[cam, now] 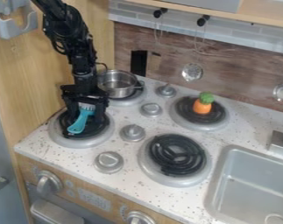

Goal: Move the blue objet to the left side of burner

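Gripper low over a coiled burner, blue brush right beneath it.
The gripper [86, 114] hangs down at the left of the camera view, the brush's head just under its body; the gripper is open, not closed on the brush. The blue brush [80, 122] slants from there toward the camera and a little left, its handle over the black coil of the burner [59, 134] below the gripper. Behind the gripper and slightly right, near it, a metal pot [116, 92] sits on another burner. Well apart to the right, a toy carrot [202, 106] with a green top stands on a third. Nearer the camera and right of the gripper is a fourth burner [150, 171], and farther right, a grey sink [243, 183] is set into the speckled surface [35, 144].
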Available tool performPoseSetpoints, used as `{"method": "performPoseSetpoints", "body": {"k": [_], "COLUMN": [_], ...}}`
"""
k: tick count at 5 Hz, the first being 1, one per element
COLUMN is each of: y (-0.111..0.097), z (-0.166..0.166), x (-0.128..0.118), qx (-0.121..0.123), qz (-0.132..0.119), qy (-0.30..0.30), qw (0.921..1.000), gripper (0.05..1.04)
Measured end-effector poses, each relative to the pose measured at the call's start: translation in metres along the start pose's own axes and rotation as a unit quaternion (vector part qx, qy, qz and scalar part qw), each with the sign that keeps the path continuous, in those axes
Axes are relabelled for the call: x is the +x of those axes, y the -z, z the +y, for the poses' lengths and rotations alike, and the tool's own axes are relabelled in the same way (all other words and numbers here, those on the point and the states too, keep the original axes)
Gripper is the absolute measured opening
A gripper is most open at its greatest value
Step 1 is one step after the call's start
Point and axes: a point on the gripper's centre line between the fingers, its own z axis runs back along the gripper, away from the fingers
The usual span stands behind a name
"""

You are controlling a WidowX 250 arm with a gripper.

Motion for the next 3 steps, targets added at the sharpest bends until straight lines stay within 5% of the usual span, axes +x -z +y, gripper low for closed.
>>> {"method": "performPoseSetpoints", "body": {"k": [1, 2, 3], "y": [-0.031, -0.064, -0.067], "z": [-0.016, -0.046, -0.061], "x": [-0.002, -0.004, -0.01], "qx": [-0.001, -0.008, -0.042], "qz": [-0.01, -0.047, -0.059], "qy": [0.035, 0.083, 0.11], "qw": [0.9993, 0.9954, 0.9913], "gripper": [0.999, 0.999, 0.999]}}
